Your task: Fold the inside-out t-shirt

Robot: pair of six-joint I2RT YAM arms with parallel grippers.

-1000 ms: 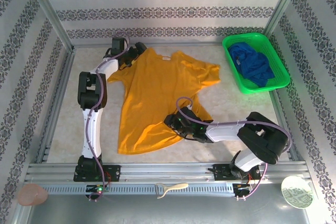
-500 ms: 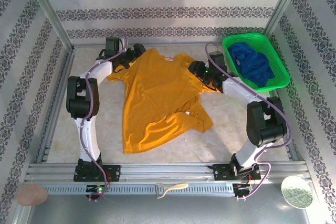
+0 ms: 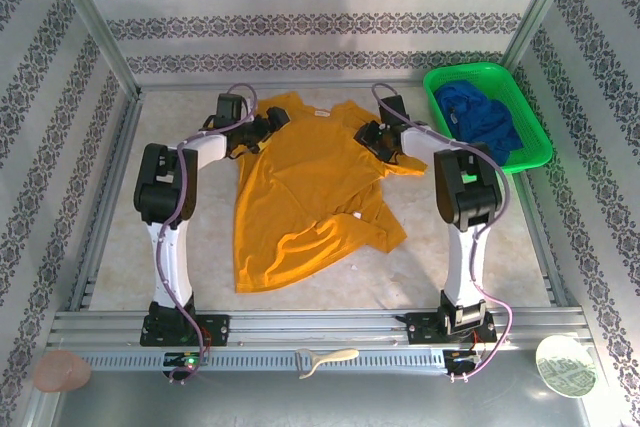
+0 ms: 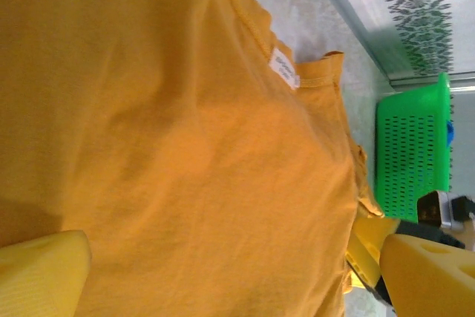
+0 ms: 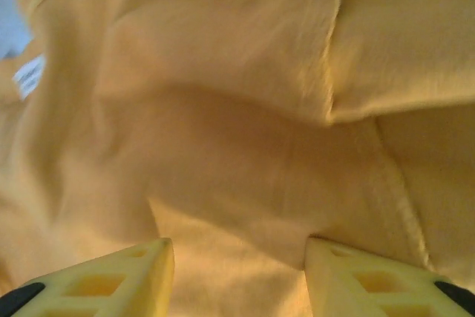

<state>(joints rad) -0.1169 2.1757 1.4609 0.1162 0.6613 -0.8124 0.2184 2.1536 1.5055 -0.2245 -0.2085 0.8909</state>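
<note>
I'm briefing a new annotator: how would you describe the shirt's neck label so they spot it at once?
On the table, find the yellow t-shirt lying spread out. Follow its far edge to the collar; the label is stitched just inside it, a small white rectangle against plain yellow cloth.

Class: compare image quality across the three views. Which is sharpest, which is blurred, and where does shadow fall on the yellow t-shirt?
Top external: sharp and evenly lit, the t-shirt barely shadowed. Left wrist: fairly crisp, neck label distinct, a dark shadow on the cloth at lower left. Right wrist: blurred and soft, folds smeared, dim warm tone.
</note>
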